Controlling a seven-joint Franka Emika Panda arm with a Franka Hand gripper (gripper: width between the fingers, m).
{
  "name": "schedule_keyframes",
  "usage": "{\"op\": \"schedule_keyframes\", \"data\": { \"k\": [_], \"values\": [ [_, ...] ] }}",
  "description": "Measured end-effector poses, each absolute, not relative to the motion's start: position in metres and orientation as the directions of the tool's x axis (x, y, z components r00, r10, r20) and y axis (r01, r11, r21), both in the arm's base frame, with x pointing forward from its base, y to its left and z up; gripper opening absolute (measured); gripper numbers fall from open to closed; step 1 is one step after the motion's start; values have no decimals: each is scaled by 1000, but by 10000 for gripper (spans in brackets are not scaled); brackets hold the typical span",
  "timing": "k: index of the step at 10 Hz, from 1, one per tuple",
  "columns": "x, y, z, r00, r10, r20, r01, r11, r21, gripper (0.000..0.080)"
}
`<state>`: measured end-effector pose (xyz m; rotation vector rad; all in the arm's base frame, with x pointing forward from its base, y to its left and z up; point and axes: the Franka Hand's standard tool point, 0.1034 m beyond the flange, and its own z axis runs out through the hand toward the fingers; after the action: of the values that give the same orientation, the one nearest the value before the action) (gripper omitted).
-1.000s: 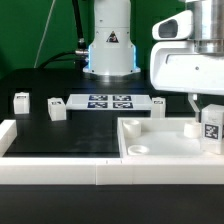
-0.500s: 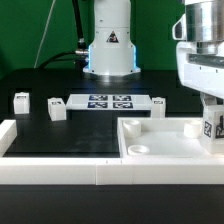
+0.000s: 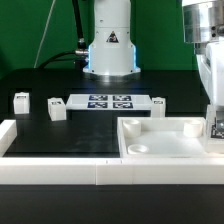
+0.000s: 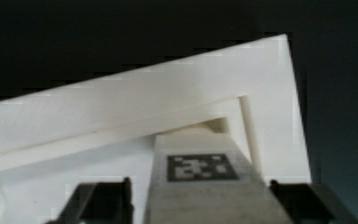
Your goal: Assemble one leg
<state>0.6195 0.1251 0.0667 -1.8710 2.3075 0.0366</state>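
My gripper [image 3: 214,118] is at the exterior view's far right edge, over the right corner of the large white tray-like piece [image 3: 165,140]. It is opening around a leg [image 3: 215,127], a small white block with a black-and-white tag, half cut off by the frame edge. In the wrist view the leg [image 4: 204,166] stands between my two dark fingers [image 4: 101,200], with my gripper [image 4: 197,205] around it and a corner of the tray-like piece [image 4: 140,110] behind it. Three more legs lie on the black table: one far left [image 3: 21,100], one beside it [image 3: 57,109], one at mid-right [image 3: 158,104].
The marker board [image 3: 108,101] lies flat in front of the robot base [image 3: 110,50]. A white wall [image 3: 60,168] runs along the table's front and left edge. A round hole [image 3: 139,148] shows in the tray-like piece's near left corner.
My gripper has turned in place at the exterior view's right with the leg in it. The other legs and the tray-like piece have not moved.
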Motion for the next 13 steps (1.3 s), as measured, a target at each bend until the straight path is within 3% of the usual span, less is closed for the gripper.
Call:
{"op": "schedule_keyframes", "data": {
  "k": [1, 2, 3, 4, 8, 13],
  "values": [
    [619, 125, 67, -174, -974, -144, -978, 188, -90, 548],
    [619, 125, 68, -81, -987, -136, -991, 94, -91, 548],
    [619, 126, 67, -17, -991, -130, -995, 29, -92, 629],
    [618, 128, 68, 69, -990, -127, -995, -59, -87, 643],
    [621, 123, 70, 512, -856, -71, -856, -501, -129, 649],
    [625, 120, 75, 897, -442, 8, -439, -894, -90, 649]
  ]
}}
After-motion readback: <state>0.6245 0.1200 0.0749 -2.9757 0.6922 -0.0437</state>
